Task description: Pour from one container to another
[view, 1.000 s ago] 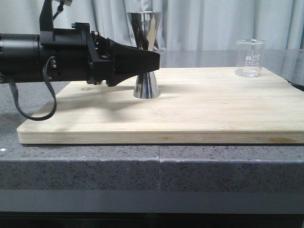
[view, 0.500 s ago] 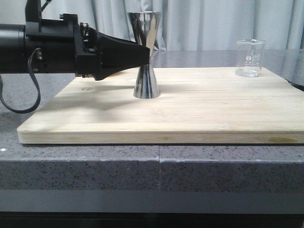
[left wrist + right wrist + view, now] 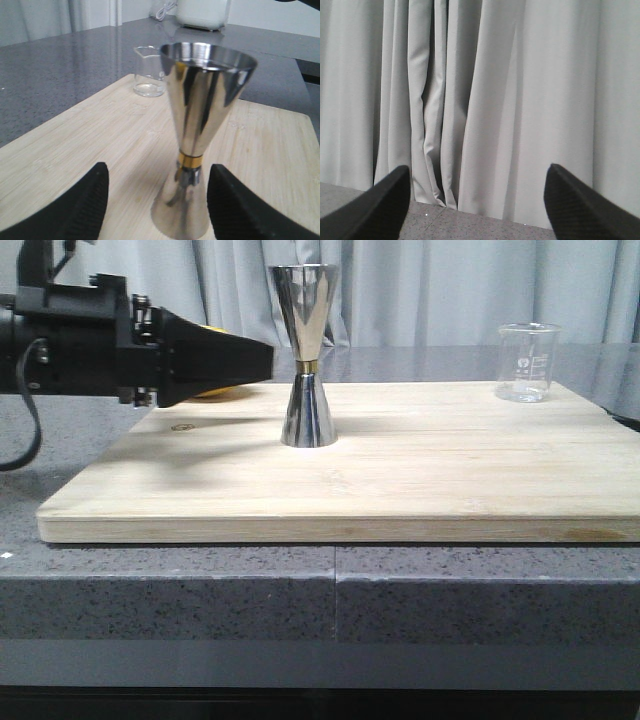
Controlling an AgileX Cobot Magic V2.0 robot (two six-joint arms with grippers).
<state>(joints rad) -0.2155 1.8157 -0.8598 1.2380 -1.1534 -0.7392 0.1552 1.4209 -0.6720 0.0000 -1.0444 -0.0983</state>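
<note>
The steel hourglass jigger (image 3: 306, 315) with a gold band at its waist stands upright on the wooden board (image 3: 450, 470), left of centre. The small clear glass beaker (image 3: 527, 362) stands at the board's far right corner. My left gripper (image 3: 262, 358) hangs level to the left of the jigger, a short gap away, not touching it. In the left wrist view the left gripper (image 3: 157, 172) is open, its jaws wide apart, with the jigger (image 3: 205, 100) ahead between them and the beaker (image 3: 148, 75) beyond. My right gripper (image 3: 477, 172) is open, facing curtains, and holds nothing.
The board lies on a grey speckled counter (image 3: 200, 590). A yellow object (image 3: 215, 392) shows just behind the left gripper. A white appliance (image 3: 202, 12) stands on the counter past the board. Curtains (image 3: 430, 290) hang behind.
My left gripper has drawn back to the left, leaving the jigger's waist. The jigger stays standing in place. The beaker has not moved.
</note>
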